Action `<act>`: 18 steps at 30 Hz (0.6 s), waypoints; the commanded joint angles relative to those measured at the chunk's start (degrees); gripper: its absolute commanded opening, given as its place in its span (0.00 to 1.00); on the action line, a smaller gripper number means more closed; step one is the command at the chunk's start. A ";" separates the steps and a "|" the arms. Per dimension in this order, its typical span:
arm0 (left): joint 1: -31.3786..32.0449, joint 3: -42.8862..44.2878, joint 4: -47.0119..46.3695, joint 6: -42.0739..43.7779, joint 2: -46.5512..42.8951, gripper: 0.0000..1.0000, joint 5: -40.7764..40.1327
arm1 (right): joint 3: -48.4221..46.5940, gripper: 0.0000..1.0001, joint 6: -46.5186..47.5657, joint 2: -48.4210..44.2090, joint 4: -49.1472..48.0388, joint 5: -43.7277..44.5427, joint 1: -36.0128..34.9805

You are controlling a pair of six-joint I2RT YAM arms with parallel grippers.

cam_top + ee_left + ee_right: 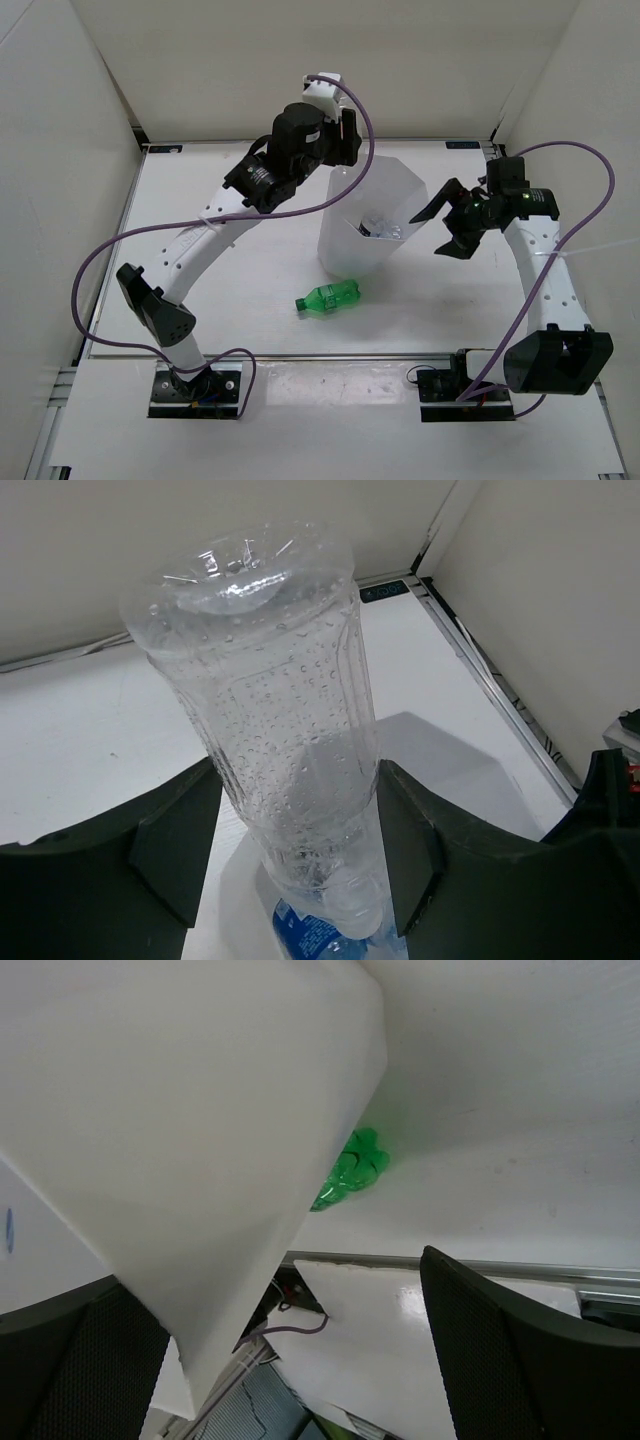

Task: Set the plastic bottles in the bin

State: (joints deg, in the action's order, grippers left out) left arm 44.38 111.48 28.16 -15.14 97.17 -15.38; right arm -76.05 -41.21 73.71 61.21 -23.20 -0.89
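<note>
Left arm reaches up and across the bench (230,290), its wrist over the 10 o'clock side of the bin's rim.

Left tool (295,860) is opening around a clear bottle (270,700). Both fingers (175,855) are at the bottle's ribbed sides, one at 9 o'clock and one at 3 o'clock. The bottle is upside down, dimpled base toward the wrist camera and neck pointing down. Droplets cling to the inside of its wall. Cap end is not clearly visible.

Directly beneath the neck lies a blue-labelled bottle (310,935), only partly in view.

Bin (340,250) leans to the right near mid-bench. It is translucent white with a many-sided rim and narrows toward its base. From the top camera, clear plastic shows inside it; I cannot tell how many bottles.

Green bottle (328,297) lies on its side on the bench, just beside the bin's base at 6 o'clock, with its cap toward 8 o'clock. Cannot tell whether it touches the bin. The right wrist camera sees part of it past the edge of the bin wall.

Right tool (426,234) is spread wide and holds nothing. It sits at 3 o'clock of the bin, close to the rim, with its fingers aimed at the wall. In the right wrist view the bin wall fills the space ahead of the two parted fingers.
</note>
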 commanded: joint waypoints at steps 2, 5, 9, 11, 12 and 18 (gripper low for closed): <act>0.18 1.99 -0.13 3.53 -3.21 0.71 -3.52 | -4.71 0.99 -0.62 -0.24 -3.11 -2.64 0.36; 0.71 1.99 -0.13 4.06 -3.21 0.74 -4.66 | -8.66 0.99 -0.62 0.38 -3.73 -4.57 0.36; 2.11 1.99 -0.13 5.90 -3.74 0.86 -6.85 | -14.29 0.99 -1.15 -1.37 -6.62 -4.75 0.36; 3.25 1.46 -0.13 6.43 -4.35 0.90 -7.39 | -15.35 0.99 -3.60 -3.83 -7.16 -3.70 0.36; 3.95 1.46 -0.13 6.96 -4.35 0.90 -7.39 | -15.36 0.99 -4.66 -4.45 -7.16 -3.17 0.36; 7.20 2.07 -0.13 8.63 -7.95 1.00 -18.18 | 1.65 0.99 -20.02 -11.91 1.18 2.72 2.12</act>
State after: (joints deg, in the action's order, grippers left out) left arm 49.91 111.50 28.32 -8.40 95.07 -26.04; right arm -83.35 -51.31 64.16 55.35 -23.77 0.60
